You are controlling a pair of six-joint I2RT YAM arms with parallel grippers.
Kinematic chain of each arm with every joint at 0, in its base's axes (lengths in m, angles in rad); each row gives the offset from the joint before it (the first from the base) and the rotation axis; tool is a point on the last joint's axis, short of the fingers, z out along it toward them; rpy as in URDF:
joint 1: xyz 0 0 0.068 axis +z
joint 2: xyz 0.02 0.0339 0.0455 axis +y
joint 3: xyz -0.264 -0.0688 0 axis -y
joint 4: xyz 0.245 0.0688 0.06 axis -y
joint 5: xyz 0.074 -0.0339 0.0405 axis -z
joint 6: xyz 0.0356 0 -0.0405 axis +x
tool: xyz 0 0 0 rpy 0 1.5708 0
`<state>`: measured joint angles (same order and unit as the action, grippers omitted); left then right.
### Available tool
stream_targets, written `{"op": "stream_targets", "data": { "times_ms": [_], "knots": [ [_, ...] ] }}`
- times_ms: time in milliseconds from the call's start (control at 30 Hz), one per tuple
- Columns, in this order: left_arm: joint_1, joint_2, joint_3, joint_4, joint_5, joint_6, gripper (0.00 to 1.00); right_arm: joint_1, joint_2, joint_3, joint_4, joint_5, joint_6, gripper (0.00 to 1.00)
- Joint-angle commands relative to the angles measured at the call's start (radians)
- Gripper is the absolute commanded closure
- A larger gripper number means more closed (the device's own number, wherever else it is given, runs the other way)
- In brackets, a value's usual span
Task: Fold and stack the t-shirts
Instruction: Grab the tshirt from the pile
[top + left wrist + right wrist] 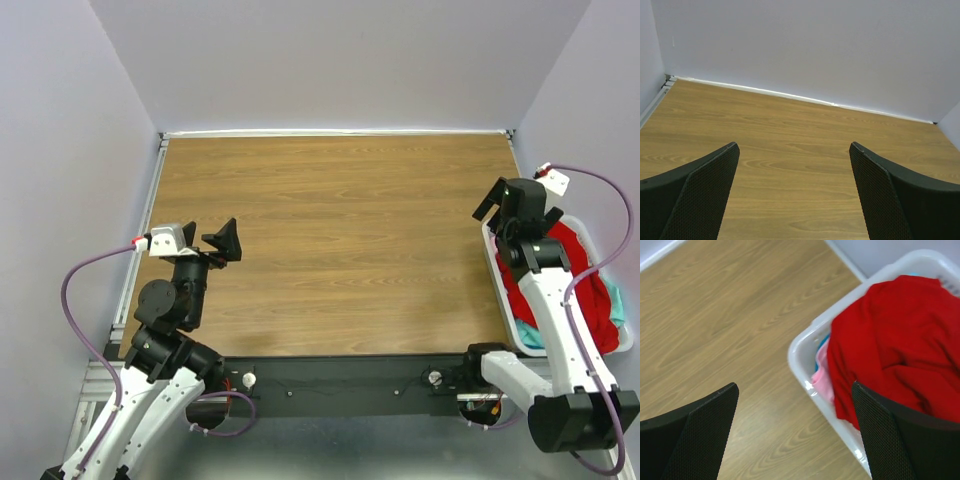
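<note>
The t-shirts lie crumpled in a white laundry basket (pixel 500 283) at the table's right edge. The bright red one (pixel 578 268) (pixel 895 330) is on top. A pink one (pixel 822 378) and a teal one (pixel 619 312) (pixel 823 344) peek out beneath it. My right gripper (pixel 512 205) (pixel 795 388) hovers open over the basket's far-left corner, holding nothing. My left gripper (pixel 214 246) (pixel 794 145) is open above the bare wood at the left, far from the shirts.
The wooden table (pixel 340 240) is enclosed by pale walls on three sides. A white rail (pixel 790 95) runs along the far edge. The basket sits partly beyond the table's right edge, and the right arm (pixel 555 320) crosses above it.
</note>
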<state>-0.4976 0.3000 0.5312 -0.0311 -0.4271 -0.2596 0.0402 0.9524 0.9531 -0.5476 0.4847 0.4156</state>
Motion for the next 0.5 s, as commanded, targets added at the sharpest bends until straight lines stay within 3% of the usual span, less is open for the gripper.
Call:
{"op": "stream_targets", "data": {
  "times_ms": [0, 267, 333, 467],
  "knots": [
    [-0.001, 0.002, 0.03, -0.015, 0.034, -0.012, 0.01, -0.023, 0.107, 0.041, -0.048, 0.21, 0.019, 0.0],
    [0.001, -0.01, 0.035, -0.018, 0.063, -0.009, 0.01, -0.164, 0.236, 0.046, -0.015, 0.109, 0.055, 0.0],
    [0.001, -0.015, 0.036, -0.021, 0.062, -0.007, 0.01, -0.209, 0.267, 0.036, 0.003, 0.049, 0.074, 0.03],
    [0.001, -0.038, 0.032, -0.023, 0.057, -0.009, 0.01, -0.252, 0.281, 0.009, 0.051, -0.012, 0.086, 0.19]
  ]
}}
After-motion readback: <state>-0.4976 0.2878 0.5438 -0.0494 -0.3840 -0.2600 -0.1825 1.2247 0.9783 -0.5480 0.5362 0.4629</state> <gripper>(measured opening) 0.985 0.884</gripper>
